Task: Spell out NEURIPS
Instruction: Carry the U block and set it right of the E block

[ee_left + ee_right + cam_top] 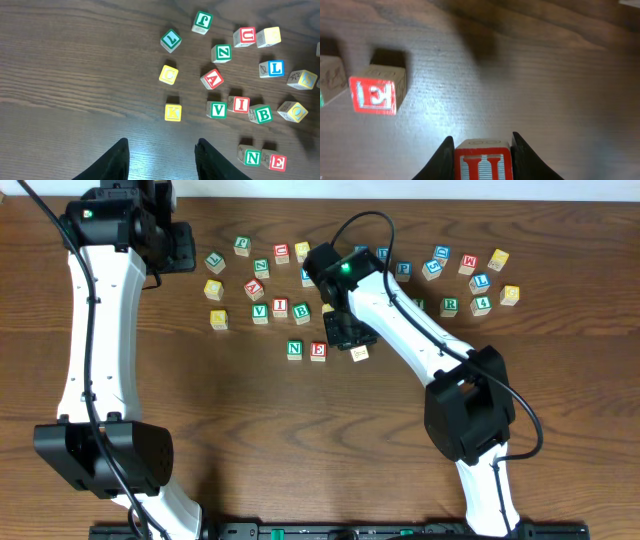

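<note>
A green N cube (294, 349) and a red E cube (318, 351) stand side by side mid-table, also in the left wrist view as N (252, 158) and E (277, 161). Just right of the E, my right gripper (352, 335) is shut on a red cube (483, 161) whose letter shows two uprights, like a U; it hangs low over the wood, with the E (372, 95) to its left. Another red U (247, 36), a red I (241, 104) and a green R (450, 305) lie among the loose cubes. My left gripper (161, 142) is open and holds nothing.
Loose letter cubes spread along the back of the table: yellow K (173, 112), green V (218, 109), green B (262, 114), red A (213, 79), blue L (274, 67) and a group at the back right (480, 280). Bare wood lies in front of the N and E.
</note>
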You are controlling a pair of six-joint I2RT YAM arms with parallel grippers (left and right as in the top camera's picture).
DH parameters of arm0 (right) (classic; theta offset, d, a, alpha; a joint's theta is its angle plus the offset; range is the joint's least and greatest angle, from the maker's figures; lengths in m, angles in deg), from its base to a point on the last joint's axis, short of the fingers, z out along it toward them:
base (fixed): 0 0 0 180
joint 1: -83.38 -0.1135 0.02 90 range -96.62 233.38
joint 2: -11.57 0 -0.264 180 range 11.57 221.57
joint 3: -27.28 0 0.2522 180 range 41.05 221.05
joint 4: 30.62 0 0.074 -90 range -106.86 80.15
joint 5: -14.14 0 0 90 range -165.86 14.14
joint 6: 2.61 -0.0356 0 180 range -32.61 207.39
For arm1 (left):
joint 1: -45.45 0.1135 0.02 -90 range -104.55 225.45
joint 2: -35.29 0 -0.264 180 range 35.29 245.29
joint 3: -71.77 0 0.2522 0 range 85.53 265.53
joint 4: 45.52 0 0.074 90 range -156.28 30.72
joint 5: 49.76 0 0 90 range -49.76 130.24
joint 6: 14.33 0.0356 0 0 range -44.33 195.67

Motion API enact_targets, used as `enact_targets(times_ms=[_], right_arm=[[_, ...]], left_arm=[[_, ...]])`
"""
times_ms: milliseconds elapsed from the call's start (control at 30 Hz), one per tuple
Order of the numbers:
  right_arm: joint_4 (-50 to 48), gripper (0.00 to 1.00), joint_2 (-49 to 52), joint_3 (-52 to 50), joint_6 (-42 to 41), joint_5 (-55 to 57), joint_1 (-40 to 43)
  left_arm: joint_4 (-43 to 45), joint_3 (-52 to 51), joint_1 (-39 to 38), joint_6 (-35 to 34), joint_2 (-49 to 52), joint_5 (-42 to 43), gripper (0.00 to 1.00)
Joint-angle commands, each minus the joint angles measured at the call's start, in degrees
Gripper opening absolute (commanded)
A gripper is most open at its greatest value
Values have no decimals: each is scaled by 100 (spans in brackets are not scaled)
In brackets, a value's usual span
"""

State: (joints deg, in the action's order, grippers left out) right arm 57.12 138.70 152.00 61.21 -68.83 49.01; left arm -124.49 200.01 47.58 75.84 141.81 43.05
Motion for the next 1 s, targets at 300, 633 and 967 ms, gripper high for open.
enact_targets(times_ms=[300,633,967], right_arm=[[-1635,20,39,-916,-404,-13,-46],[-2111,20,74,-1049,-407,-35,-74],[-2127,22,105,-1060,-466,-50,-76]], left_arm=[[-11,87,-17,-22,0,-50,43],[-11,87,-17,-22,0,-50,42],[-11,87,-17,-22,0,-50,43]])
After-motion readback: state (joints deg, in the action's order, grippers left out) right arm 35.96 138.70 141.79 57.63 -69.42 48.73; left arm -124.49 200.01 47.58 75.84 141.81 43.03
